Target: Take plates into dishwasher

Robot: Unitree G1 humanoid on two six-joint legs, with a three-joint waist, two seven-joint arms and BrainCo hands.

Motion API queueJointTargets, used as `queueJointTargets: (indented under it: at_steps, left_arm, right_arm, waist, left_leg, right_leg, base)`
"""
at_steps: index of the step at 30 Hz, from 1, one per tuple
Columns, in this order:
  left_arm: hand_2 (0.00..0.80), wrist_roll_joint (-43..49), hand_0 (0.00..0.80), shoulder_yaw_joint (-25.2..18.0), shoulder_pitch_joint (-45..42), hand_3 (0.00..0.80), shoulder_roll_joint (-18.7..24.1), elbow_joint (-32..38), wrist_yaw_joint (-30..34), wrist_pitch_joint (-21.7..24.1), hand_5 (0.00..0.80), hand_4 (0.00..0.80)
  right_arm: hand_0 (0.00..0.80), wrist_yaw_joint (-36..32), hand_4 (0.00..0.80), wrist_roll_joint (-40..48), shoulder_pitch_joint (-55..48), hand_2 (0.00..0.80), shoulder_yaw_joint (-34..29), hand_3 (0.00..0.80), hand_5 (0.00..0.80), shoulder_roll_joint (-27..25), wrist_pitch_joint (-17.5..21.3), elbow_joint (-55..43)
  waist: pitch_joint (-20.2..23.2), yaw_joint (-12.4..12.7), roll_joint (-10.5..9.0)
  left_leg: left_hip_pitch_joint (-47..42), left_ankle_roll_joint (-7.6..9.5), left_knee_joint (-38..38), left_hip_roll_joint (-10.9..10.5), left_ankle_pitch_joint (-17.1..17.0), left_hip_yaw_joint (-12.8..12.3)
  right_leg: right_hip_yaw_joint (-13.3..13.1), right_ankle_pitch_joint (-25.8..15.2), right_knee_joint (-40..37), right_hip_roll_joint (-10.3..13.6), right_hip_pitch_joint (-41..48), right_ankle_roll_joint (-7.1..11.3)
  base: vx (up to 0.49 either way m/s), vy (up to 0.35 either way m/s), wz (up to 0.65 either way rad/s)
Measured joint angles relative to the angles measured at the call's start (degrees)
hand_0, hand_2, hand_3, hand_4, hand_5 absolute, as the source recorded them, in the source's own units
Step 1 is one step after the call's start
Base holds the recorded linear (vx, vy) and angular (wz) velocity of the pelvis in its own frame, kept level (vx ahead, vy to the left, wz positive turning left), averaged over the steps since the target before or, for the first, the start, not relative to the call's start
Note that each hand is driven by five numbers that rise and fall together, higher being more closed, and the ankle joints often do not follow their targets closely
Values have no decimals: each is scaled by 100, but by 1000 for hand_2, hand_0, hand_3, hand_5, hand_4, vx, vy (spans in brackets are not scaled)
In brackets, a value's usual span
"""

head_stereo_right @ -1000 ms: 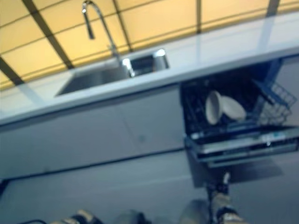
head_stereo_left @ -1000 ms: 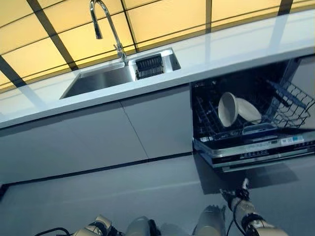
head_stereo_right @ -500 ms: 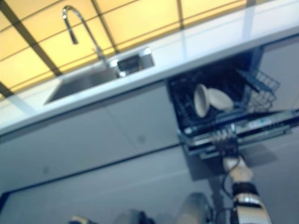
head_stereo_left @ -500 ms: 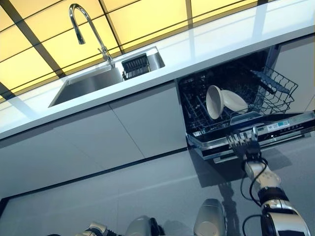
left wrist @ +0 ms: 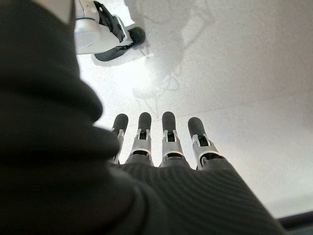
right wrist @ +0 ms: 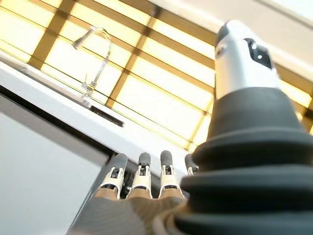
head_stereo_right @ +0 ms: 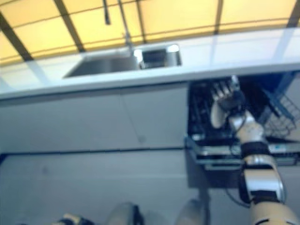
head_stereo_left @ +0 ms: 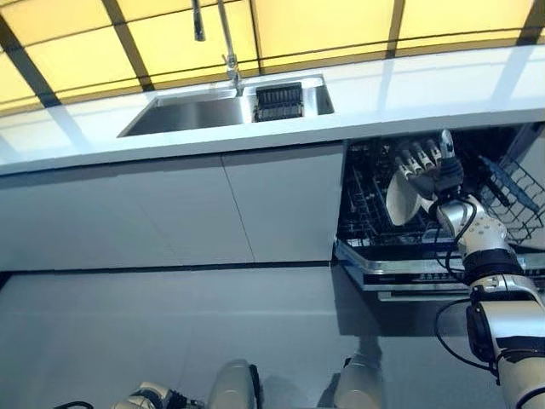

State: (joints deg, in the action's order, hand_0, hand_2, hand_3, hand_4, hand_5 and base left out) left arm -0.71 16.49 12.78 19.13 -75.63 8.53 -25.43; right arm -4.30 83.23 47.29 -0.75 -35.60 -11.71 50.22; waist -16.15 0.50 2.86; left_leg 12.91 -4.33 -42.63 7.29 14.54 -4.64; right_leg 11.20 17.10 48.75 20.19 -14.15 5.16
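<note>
While the left hand (left wrist: 164, 142) hangs low with straight, empty fingers, the right hand (head_stereo_left: 430, 166) is raised with fingers spread, holding nothing, in front of the plates (head_stereo_left: 400, 194) — white, likely stiff, slick and breakable, best pinched at the rim — upright in the dishwasher (head_stereo_left: 375, 260) rack.

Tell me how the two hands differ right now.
The right hand is raised in front of the open dishwasher, close to the plate in its rack; the left hand hangs low over bare floor. The right arm is stretched far forward; the left barely shows at the head views' bottom edge. Both hands have straight fingers and hold nothing.
</note>
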Motion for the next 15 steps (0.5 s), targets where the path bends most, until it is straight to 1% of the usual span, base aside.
queueJointTargets:
  at_steps: [2,5,8,9,12,14,15]
  left_arm:
    - [0,7,0,81,20,0,62,38,39,-9,0,0]
    - [0,40,0,87,21,0,111,38,77,6,0,0]
    - [0,228,0,150,23,0,164,72,105,111,0,0]
    - [0,228,0,150,24,0,187,108,107,124,0,0]
    - [0,227,0,153,75,0,243,236,105,218,0,0]
    - [0,226,0,154,122,0,256,248,104,236,0,0]
    - [0,226,0,155,133,0,269,253,105,252,0,0]
  right_arm:
    - [0,31,0,1,1,0,39,0,0,3,33,118]
    - [0,129,0,0,0,0,77,0,0,25,33,245]
    - [0,228,0,-11,-44,0,76,0,0,87,89,329]
    - [0,247,0,-110,-47,0,76,0,0,99,134,379]
    - [0,499,0,-712,-231,0,62,0,0,88,454,474]
    - [0,615,0,-966,-342,0,13,0,0,86,527,549]
    - [0,629,0,-1041,-418,0,-57,0,0,85,540,600]
  waist:
    - [15,49,-57]
    - [-5,78,-90]
    - [-15,51,-102]
    - [-20,39,-109]
    - [-34,26,-133]
    - [-65,31,-145]
    - [-92,-2,-156]
  left_leg:
    - [74,-3,-45,18,1,23]
    - [92,-2,-79,23,0,20]
    - [181,10,-93,55,-7,23]
    - [177,15,-94,60,-11,22]
    - [272,25,-101,84,-19,-5]
    - [297,15,-101,137,-13,-83]
    - [289,6,-102,150,-7,-103]
  right_leg:
    - [41,1,-5,3,-8,1]
    - [40,0,-18,-1,-10,3]
    - [39,-4,-76,-49,-32,9]
    - [32,-8,-88,-65,-46,9]
    - [-46,-34,-135,-133,-165,32]
    - [-140,-109,-176,-202,-230,43]
    - [-144,-124,-199,-210,-221,42]
  base:
    - [-79,-62,16]
    - [-91,-44,8]
    - [-112,-34,5]
    - [-111,-15,3]
    - [-130,-5,-3]
    - [-116,11,-15]
    - [-74,11,-15]
